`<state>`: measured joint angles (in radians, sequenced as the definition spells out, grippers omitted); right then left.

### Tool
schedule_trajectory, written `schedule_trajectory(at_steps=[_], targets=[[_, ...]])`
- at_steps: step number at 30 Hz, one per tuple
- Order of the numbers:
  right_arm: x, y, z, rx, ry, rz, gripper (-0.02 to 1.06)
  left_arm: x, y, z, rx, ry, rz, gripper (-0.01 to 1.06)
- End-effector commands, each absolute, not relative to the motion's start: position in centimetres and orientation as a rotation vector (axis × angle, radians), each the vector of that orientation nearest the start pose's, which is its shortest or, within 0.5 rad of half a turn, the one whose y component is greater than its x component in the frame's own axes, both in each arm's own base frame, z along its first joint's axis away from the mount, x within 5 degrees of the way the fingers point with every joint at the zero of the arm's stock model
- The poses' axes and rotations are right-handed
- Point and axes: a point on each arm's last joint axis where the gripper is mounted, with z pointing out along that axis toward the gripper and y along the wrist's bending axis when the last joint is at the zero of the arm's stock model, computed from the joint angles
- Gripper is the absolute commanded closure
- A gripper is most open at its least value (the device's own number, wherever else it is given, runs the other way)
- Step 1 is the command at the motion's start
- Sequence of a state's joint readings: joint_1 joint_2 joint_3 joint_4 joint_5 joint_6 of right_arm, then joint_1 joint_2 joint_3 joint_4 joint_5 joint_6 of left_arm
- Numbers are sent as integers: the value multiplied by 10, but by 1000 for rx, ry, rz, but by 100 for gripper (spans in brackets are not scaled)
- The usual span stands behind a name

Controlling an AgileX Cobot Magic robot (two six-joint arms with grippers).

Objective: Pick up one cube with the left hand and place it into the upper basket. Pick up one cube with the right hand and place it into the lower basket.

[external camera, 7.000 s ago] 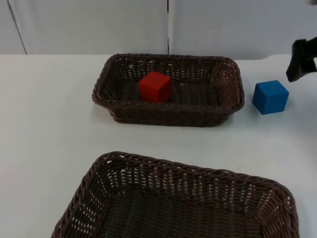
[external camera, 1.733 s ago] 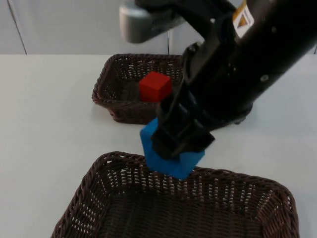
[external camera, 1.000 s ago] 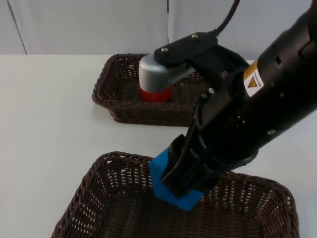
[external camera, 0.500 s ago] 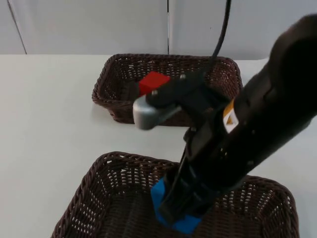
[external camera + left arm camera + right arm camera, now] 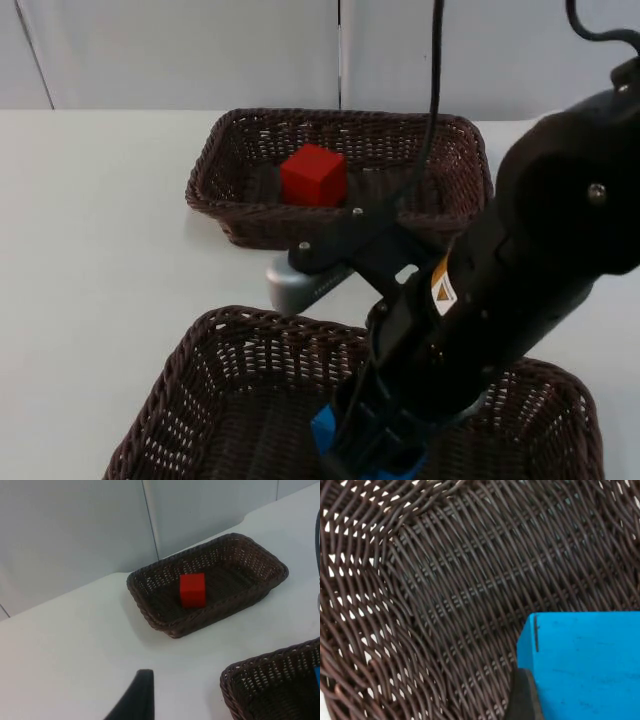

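My right gripper [image 5: 372,452] is down inside the lower basket [image 5: 225,345] and shut on the blue cube [image 5: 323,432]. In the right wrist view the blue cube [image 5: 585,665] hangs close over the woven floor of the lower basket [image 5: 445,580], with a black fingertip [image 5: 524,697] against its side. A red cube [image 5: 314,175] sits in the upper basket [image 5: 455,170] near its left half. The left wrist view looks from a distance at the red cube [image 5: 193,590] in the upper basket [image 5: 150,610], with one black fingertip [image 5: 134,700] of the left gripper over bare table.
The right arm [image 5: 520,290] reaches across the middle of the table and covers the right part of the lower basket. White table [image 5: 90,240] lies open to the left of both baskets. A grey partition wall [image 5: 180,50] closes the far edge.
The right arm has carried the blue cube from the table right of the upper basket down into the lower basket. The red cube and both baskets have stayed put.
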<state>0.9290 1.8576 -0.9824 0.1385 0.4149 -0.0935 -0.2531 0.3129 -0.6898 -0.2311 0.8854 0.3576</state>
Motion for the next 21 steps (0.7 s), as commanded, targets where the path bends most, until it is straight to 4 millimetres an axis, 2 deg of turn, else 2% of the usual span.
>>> schedule_trajectory(at_steps=[1, 2, 3, 6, 7, 10, 18, 21], targets=[[200, 278, 136, -1228, 2531, 323, 85, 34, -26, 342, 561, 1894, -228, 0], [200, 278, 136, -1228, 2531, 323, 77, 34, -26, 342, 561, 1894, -228, 0], [200, 278, 136, -1228, 2531, 323, 77, 34, -26, 342, 561, 1894, -228, 0], [200, 278, 136, -1228, 2531, 323, 54, 34, -26, 342, 561, 1894, -228, 0], [200, 278, 136, -1228, 2531, 323, 54, 34, -26, 342, 561, 1894, -228, 0], [200, 278, 136, -1227, 2529, 324, 38, 34, -26, 342, 561, 1894, -228, 0], [199, 280, 143, -1244, 2581, 325, 37, 34, -26, 342, 561, 1894, -228, 0], [200, 282, 161, -1246, 2559, 344, 37, 34, -26, 342, 561, 1894, -228, 0]])
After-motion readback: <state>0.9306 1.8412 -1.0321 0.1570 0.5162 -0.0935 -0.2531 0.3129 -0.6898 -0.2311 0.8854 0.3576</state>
